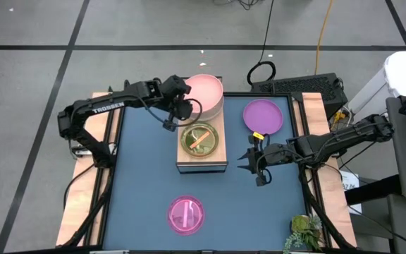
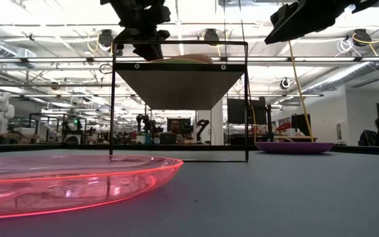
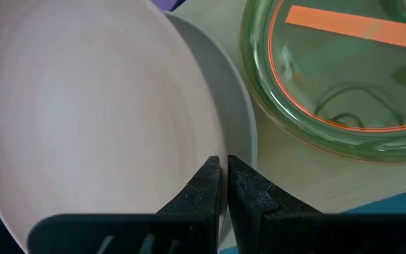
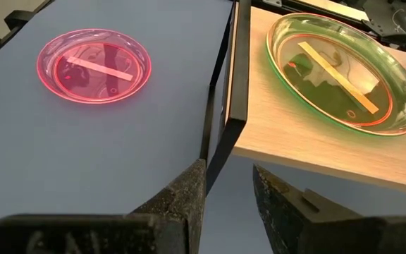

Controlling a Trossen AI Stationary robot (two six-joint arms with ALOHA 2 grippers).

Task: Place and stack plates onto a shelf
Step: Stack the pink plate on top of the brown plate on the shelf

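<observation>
The salmon pink plate [image 1: 204, 93] sits at the far end of the light-wood shelf [image 1: 217, 161], and my left gripper [image 3: 223, 176] is shut on its rim. A green plate [image 1: 199, 139] with an orange strip on it rests on the shelf's middle. The purple plate [image 1: 263, 116] lies on the table right of the shelf, and the magenta plate [image 1: 187, 214] lies near the table's front edge. My right gripper [image 1: 249, 161] hovers open, just right of the shelf's near end, holding nothing. My left gripper pinches the pink plate's rim [image 3: 217, 144] on its left near side, one finger on the inner face and one on the pale outer wall. The fingers come slanting down from the table's far left. The plate overlaps the shelf's far end [image 2: 183, 58]; whether it rests there I cannot tell.
The shelf stands raised on a thin black frame [image 2: 113, 99]. Wooden side boards [image 1: 83, 190] flank the blue table top. A small plant [image 1: 305, 233] stands at the near right corner. A keyboard [image 1: 302, 85] and cables lie beyond the far edge. People sit in the room behind.
</observation>
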